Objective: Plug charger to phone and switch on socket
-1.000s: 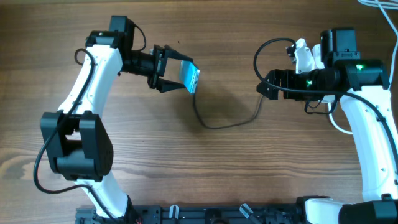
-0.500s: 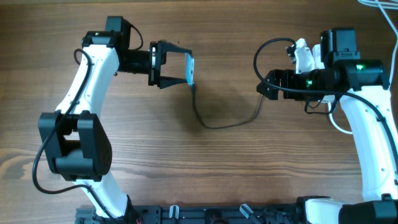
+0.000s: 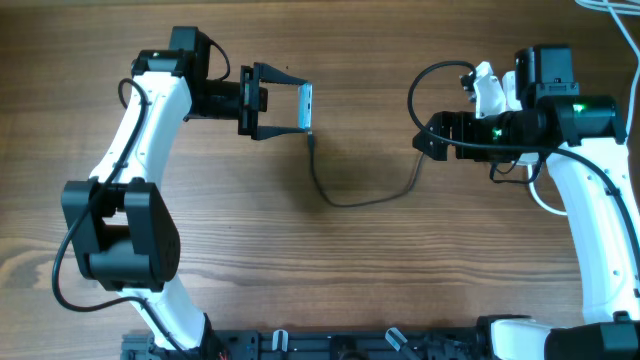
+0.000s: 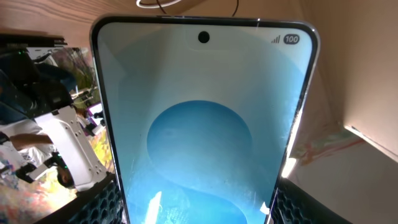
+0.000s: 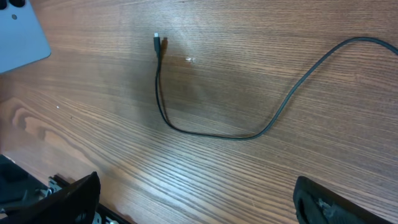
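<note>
My left gripper (image 3: 300, 108) is shut on the phone (image 3: 308, 107) and holds it above the table, edge-on to the overhead camera. In the left wrist view the phone (image 4: 202, 124) fills the frame with its blue-teal screen lit, the fingers (image 4: 199, 210) on both its sides. The charger (image 3: 345, 202) is a thin black cable curving across the table. Its plug tip (image 3: 311, 141) lies just below the phone and apart from it. My right gripper (image 3: 430, 135) is open and empty above the cable (image 5: 211, 134). A white part of the socket (image 3: 487, 90) shows behind the right wrist; the arm hides the rest.
The cable loops up (image 3: 425, 75) to the socket by the right arm. A thick white cord (image 3: 541, 198) runs beside the right arm. Thin white wires (image 3: 612, 15) cross the far right corner. The phone's grey back (image 5: 18, 37) shows at the top left of the right wrist view.
My left gripper has turned the phone from a tilted pose to edge-on and shifted it slightly up. The right arm and the cable have not moved.
</note>
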You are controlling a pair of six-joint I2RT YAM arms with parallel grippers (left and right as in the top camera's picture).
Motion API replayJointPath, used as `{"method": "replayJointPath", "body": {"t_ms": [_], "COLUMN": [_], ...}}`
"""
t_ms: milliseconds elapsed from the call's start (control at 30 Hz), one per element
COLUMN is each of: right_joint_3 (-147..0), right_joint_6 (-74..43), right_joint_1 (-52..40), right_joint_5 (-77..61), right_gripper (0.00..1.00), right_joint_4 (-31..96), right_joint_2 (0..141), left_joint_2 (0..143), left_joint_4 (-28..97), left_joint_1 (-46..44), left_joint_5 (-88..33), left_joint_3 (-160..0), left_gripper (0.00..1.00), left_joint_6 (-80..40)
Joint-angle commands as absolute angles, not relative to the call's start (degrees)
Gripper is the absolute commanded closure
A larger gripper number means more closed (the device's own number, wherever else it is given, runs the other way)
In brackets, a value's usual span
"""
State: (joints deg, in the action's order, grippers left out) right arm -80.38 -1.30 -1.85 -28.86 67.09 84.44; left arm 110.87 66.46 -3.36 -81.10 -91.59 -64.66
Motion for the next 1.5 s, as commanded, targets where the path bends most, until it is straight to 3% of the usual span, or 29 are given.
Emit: {"method": "replayJointPath", "body": {"t_ms": [0, 1233, 1467], "right_joint_3": [-80.9, -80.9, -80.9], "right_joint_6": [-1.8, -3.4, -4.7], "right_joint_1": [-2.1, -2.1, -2.1], "right_joint_5": [-28.4, -28.4, -33.8], "right_gripper": [0.0, 0.0, 0.0], "right_joint_4": [66.9, 66.8, 66.0], "right_joint_2": [85.0, 85.0, 85.0], "left_joint_2": [108.5, 108.5, 108.5], "left_joint_4": [66.5, 66.5, 66.5], "left_joint_1": [-3.1, -3.1, -4.2], "left_joint_5": [-84.2, -76.3, -63.2], "left_joint_3": [-93.0, -93.0, -93.0], "left_gripper": [0.96, 0.96, 0.96], "left_joint_6": [-66.3, -66.3, -66.8]}}
